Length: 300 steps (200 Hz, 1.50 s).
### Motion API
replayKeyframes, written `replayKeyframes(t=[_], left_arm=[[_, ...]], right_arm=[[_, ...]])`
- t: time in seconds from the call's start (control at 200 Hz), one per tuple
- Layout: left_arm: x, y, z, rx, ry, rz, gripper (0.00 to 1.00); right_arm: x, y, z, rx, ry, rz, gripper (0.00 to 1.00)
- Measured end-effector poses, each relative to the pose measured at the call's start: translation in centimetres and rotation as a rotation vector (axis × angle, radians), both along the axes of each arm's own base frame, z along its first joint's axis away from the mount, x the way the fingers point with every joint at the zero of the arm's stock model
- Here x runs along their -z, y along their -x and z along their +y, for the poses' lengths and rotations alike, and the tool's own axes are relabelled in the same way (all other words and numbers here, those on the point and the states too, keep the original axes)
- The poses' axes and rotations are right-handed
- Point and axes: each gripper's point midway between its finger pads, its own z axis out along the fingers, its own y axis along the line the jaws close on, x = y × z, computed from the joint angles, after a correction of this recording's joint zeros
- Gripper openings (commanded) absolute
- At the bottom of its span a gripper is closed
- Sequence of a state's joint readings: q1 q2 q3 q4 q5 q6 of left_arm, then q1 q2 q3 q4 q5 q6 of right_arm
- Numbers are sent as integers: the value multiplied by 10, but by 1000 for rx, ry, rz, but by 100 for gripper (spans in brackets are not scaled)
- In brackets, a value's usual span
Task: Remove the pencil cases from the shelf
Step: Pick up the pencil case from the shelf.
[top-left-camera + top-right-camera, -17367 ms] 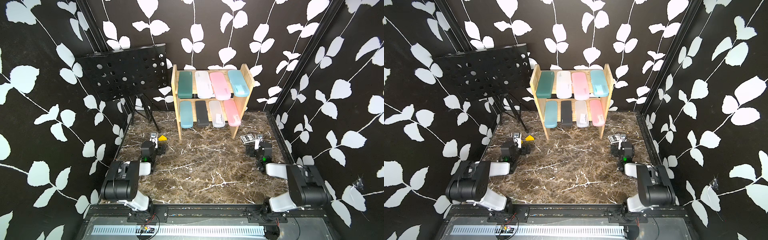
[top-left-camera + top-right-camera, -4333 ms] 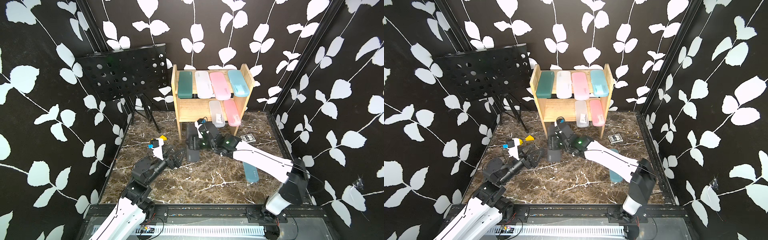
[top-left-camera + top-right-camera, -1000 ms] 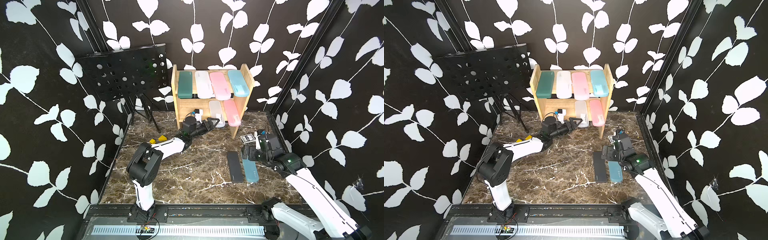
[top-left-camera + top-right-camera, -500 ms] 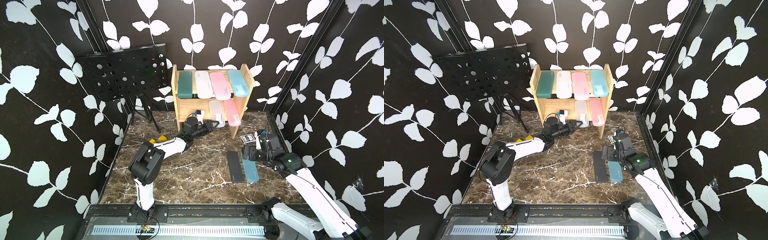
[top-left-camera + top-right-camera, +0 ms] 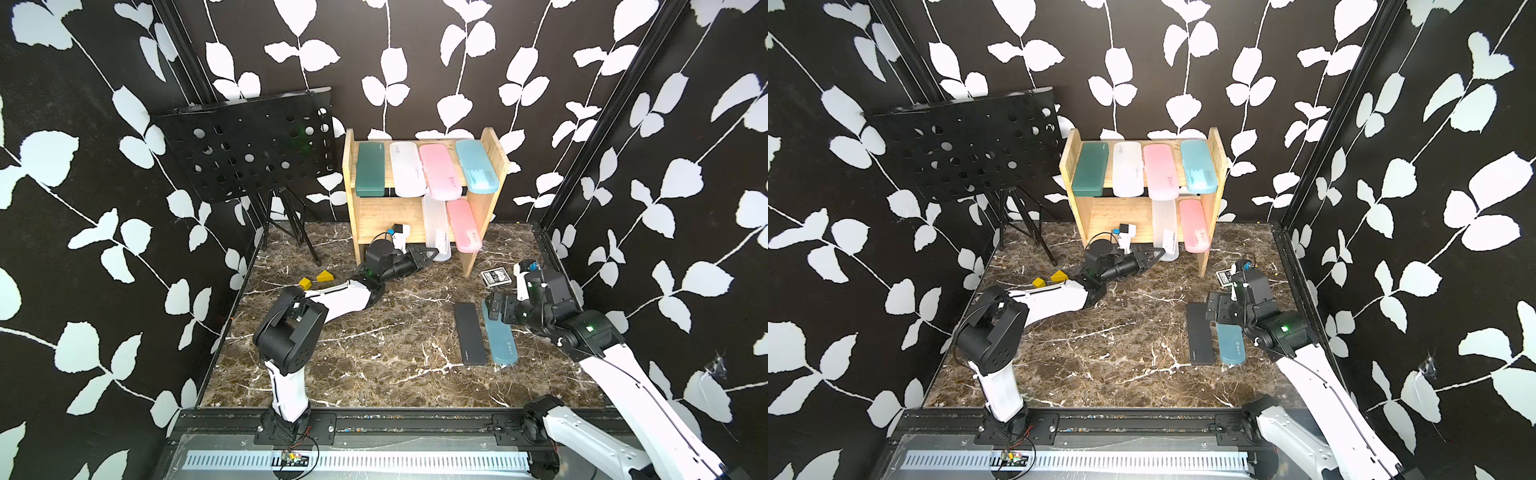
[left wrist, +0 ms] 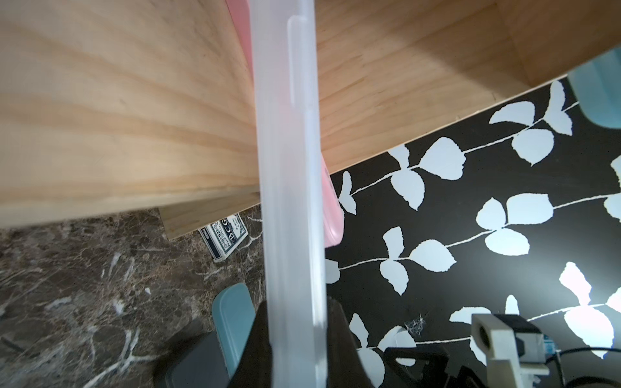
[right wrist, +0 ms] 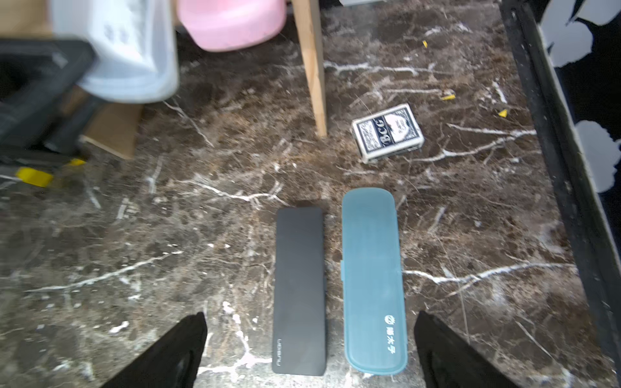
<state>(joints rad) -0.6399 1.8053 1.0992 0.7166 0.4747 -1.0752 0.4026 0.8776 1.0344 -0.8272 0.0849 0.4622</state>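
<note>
My left gripper (image 5: 430,252) is clamped on the clear case (image 5: 436,224), which lies on the shelf's (image 5: 374,214) bottom tier just beside a pink case (image 5: 464,224). Four top-tier cases (image 5: 405,168) lie in a row above. My right gripper (image 7: 311,317) hangs spread wide, holding nothing, over the black case (image 7: 300,289) and teal case (image 7: 371,278), side by side on the table (image 5: 374,332).

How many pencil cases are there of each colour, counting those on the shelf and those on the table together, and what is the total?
dark green case: 1
frosted clear case: 2
pink case: 2
light blue case: 1
black case: 1
teal case: 1
Total: 8
</note>
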Motion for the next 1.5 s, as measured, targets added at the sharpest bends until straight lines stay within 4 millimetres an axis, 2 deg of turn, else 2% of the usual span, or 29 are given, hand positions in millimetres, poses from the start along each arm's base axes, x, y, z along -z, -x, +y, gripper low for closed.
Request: replayKeyframes(t=[0.11, 0.315, 0.45, 0.55, 0.635, 0.755, 0.87, 0.955, 1.075, 1.2, 1.5], left_arm=[[6, 15, 12, 1, -44, -31, 0], [21, 57, 46, 1, -152, -141, 0], [22, 91, 73, -5, -181, -230, 0], [11, 116, 88, -17, -193, -324, 0], [-9, 133, 97, -29, -186, -411, 0], [-33, 144, 104, -40, -158, -488, 0], [-39, 148, 107, -45, -150, -507, 0], [-39, 151, 110, -43, -157, -505, 0], [-43, 159, 116, -44, -157, -514, 0], [-52, 167, 123, -49, -151, -536, 0], [-39, 168, 132, -71, -198, -491, 0]], right_arm=[[-17, 2, 13, -30, -52, -46, 99], [-41, 18, 72, -197, -132, -126, 99], [-61, 12, 108, -249, -213, -165, 100], [-75, 8, 142, -310, -256, -190, 100], [-83, 5, 175, -364, -272, -195, 99], [-92, -2, 218, -413, -252, -206, 99], [-105, -8, 249, -434, -237, -234, 99], [-113, -15, 257, -422, -225, -258, 99], [-117, -23, 254, -382, -202, -281, 100], [-109, -28, 251, -361, -168, -270, 99], [-95, -31, 263, -395, -172, -228, 99]])
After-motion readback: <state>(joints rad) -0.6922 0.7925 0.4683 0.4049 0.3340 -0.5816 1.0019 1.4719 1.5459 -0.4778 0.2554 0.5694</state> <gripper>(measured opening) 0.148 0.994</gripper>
